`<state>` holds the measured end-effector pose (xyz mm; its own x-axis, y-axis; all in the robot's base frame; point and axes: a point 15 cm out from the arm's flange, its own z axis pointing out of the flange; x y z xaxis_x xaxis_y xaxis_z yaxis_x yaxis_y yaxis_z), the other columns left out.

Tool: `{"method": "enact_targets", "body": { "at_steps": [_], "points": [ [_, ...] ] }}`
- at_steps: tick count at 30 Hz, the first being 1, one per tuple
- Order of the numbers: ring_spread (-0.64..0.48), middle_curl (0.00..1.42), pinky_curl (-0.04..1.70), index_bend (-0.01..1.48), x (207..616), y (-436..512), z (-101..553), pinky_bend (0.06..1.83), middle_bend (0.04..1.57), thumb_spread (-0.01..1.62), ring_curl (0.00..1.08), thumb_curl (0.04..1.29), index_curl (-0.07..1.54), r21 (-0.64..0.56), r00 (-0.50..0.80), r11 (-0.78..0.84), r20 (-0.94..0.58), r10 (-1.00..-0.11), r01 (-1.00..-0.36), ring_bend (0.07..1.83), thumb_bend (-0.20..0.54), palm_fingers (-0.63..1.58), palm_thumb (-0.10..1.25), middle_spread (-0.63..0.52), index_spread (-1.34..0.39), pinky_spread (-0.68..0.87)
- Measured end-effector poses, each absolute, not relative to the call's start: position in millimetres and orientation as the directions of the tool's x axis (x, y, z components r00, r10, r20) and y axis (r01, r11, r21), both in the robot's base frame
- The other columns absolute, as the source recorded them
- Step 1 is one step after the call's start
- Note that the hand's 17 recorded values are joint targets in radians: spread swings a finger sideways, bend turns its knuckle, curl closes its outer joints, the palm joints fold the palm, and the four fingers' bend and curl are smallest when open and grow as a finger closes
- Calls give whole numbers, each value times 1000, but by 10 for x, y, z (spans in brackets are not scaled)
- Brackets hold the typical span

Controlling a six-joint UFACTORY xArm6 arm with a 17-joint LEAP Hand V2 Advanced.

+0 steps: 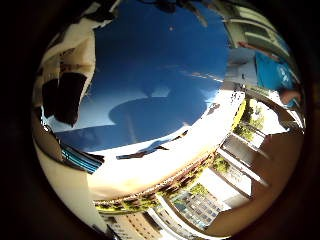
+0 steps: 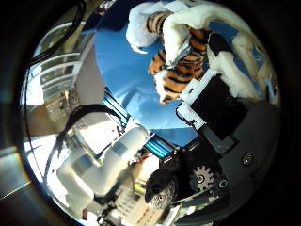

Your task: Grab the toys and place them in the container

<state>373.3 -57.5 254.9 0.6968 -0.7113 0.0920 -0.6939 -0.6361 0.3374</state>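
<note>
My robot hand (image 2: pixel 211 101) is curled round a stripy tiger toy (image 2: pixel 181 66), orange and black with white fluffy bits. I am holding it tight against my palm, up over the blue surface (image 1: pixel 160 75). I think the picking up is done for this toy. I cannot see the container anywhere, so the toy is not in it yet. I cannot tell if other toys are left.
</note>
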Motion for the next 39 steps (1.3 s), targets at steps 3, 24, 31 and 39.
{"method": "enact_targets", "body": {
  "at_steps": [3, 24, 31, 39],
  "points": [
    [-115, 1135, 1108, 683, 3727, -525, 2694, 1438, 1323, 1076, 866, 854, 983, 347, 700, -637, 90, -708, -689, 1604, -12, 659, 973, -248, -1208, 156],
    [216, 467, 650, 120, 3669, -355, 2244, 510, 171, 1041, 336, 537, 628, 447, 772, -682, 29, -635, -578, 439, -31, -150, 803, -5, -522, 371],
    [245, 366, 537, 146, 3751, -328, 1908, 434, 135, 1030, 304, 488, 466, 468, 779, -685, 10, -628, -558, 330, -29, -87, 822, 18, -442, 415],
    [260, 292, 471, 179, 3798, -437, 1498, 417, 122, 997, 297, 523, 390, 575, 794, -641, 27, -607, -509, 253, -21, -68, 902, 30, -427, 428]
  ]
}}
